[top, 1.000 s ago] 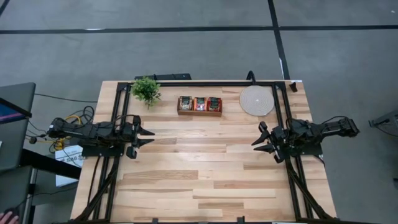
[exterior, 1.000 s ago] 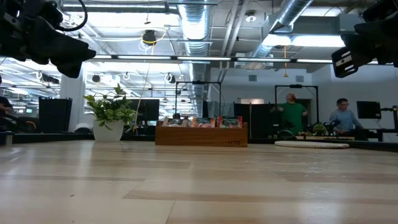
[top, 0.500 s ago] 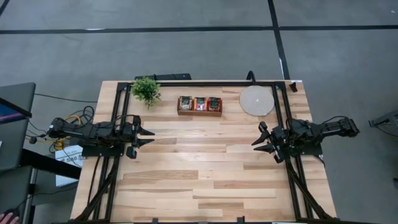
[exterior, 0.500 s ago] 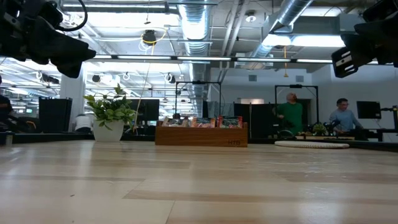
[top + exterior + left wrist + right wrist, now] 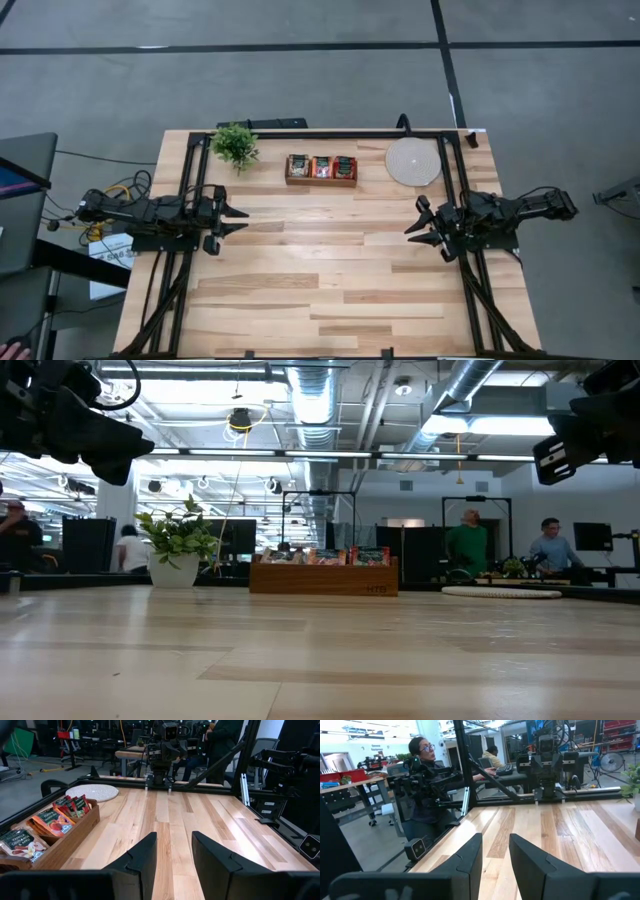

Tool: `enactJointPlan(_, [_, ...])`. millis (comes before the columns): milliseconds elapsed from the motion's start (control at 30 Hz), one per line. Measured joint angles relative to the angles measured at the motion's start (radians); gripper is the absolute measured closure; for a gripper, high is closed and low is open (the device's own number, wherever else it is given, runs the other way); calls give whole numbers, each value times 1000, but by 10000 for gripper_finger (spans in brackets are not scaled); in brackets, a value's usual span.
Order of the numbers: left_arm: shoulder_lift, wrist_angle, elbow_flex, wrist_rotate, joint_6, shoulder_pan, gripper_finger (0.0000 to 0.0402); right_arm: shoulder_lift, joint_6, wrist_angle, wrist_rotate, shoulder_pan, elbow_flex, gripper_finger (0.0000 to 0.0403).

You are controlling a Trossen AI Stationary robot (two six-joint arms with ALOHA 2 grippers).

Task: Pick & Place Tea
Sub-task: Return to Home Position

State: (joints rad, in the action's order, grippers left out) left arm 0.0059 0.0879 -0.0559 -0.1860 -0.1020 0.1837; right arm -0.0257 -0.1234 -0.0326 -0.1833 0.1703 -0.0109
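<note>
Several sachets (image 5: 54, 818), red-orange or pale, apparently leaning

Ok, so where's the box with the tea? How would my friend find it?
Look along the far edge of the pale wooden table, which the left gripper and right gripper flank, both open. Between the small green potted plant and the round pale disc sits a low brown wooden tray. It alone has three compartments, holding little printed tea sachets.
</note>
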Motion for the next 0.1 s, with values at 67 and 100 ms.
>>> enactJointPlan(67, [0, 0, 0, 0, 0, 0, 287, 0, 0, 0, 0, 0, 0, 313])
enactJointPlan(100, [0, 0, 0, 0, 0, 0, 287, 0, 0, 0, 0, 0, 0, 313])
